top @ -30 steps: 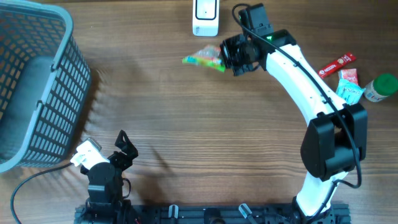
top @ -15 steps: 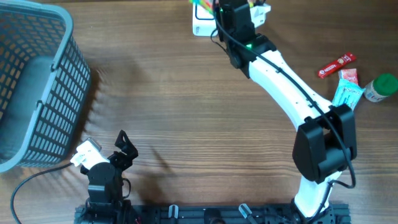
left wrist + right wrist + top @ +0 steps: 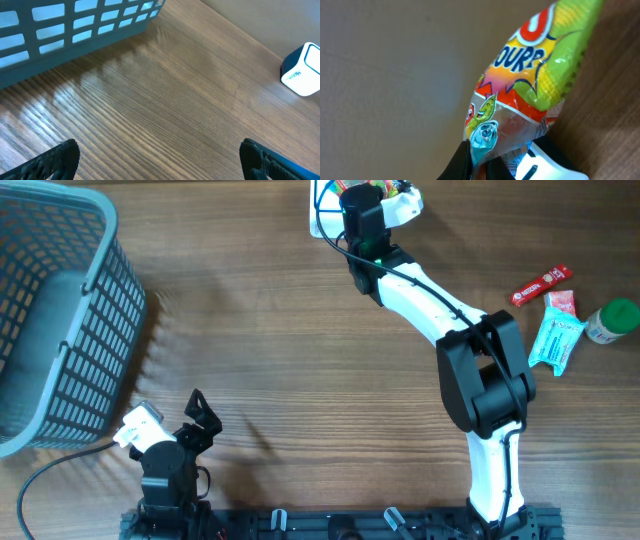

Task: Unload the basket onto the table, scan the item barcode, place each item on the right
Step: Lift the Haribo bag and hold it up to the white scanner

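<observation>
A second ago our right tool held the candy packet low over the desk, on the near side of the scanner. Now the arm has reached farther out, and the packet hangs right above the scanner at the desk's far edge. The right tool is still clamped on the packet's crimped end. In the wrist view the bright printed face is turned toward the camera and the white scanner shows just beneath.

We judge that the presenting step has begun. We cannot tell whether the barcode faces the scanner's window, so a small turn of the wrist may yet be needed.

Our left tool has not moved. Its fingers are spread wide and empty, parked near the base beside the basket.
</observation>
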Robot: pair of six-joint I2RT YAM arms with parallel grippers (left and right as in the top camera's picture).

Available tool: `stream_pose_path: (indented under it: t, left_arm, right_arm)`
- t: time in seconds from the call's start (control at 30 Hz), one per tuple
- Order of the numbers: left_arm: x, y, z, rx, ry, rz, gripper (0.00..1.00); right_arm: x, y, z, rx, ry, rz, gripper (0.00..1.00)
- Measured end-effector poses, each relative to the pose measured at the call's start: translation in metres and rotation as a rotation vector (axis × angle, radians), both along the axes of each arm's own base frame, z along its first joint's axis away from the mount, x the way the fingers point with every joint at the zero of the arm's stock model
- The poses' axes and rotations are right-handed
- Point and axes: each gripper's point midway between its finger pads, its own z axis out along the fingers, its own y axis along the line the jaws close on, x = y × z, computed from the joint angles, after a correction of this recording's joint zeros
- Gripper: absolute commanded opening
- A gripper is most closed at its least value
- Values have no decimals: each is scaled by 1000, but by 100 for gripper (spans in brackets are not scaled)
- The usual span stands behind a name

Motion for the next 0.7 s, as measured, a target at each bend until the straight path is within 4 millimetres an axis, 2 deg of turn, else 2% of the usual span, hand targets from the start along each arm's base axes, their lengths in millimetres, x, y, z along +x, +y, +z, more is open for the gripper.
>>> stream_pose_path:
  t: [0.2, 0.4, 0.47, 0.7]
  left_arm:
    - [0, 0, 0, 0, 0, 0, 100]
    - [0, 0, 0, 0, 0, 0, 100]
    - [0, 0, 0, 0, 0, 0, 100]
    - [0, 0, 0, 0, 0, 0, 100]
  right_arm:
    - [5, 0, -5, -19, -25, -6, 5]
    - [10, 8, -45, -68, -13, 3, 5]
    - [8, 15, -51, -140, -8, 25, 4]
    - [-1, 29, -49, -414, 16, 96, 5]
